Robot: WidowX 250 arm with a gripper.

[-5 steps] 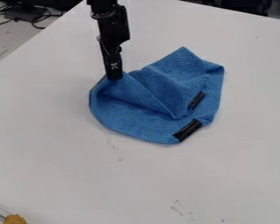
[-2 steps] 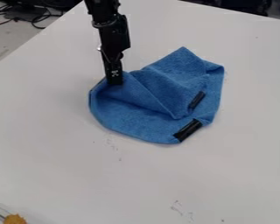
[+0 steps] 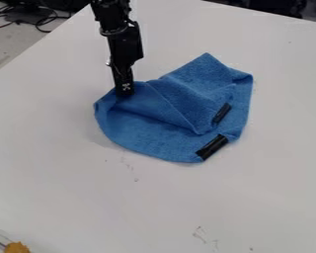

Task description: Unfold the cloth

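Blue fabric cloth (image 3: pixel 147 136) lies folded on the smooth white table (image 3: pixel 61 178), slim black gripper (image 3: pixel 125 94) at its upper-left edge; whether it's pinching, I can't tell. Probably opening that edge; next, draw it outward.

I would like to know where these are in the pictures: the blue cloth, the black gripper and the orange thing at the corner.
Blue cloth (image 3: pixel 138 133): camera view, on its lower flat part.
Gripper (image 3: pixel 125 94): camera view, at its tip.
Orange thing (image 3: pixel 17 247): camera view, on its visible upper part.
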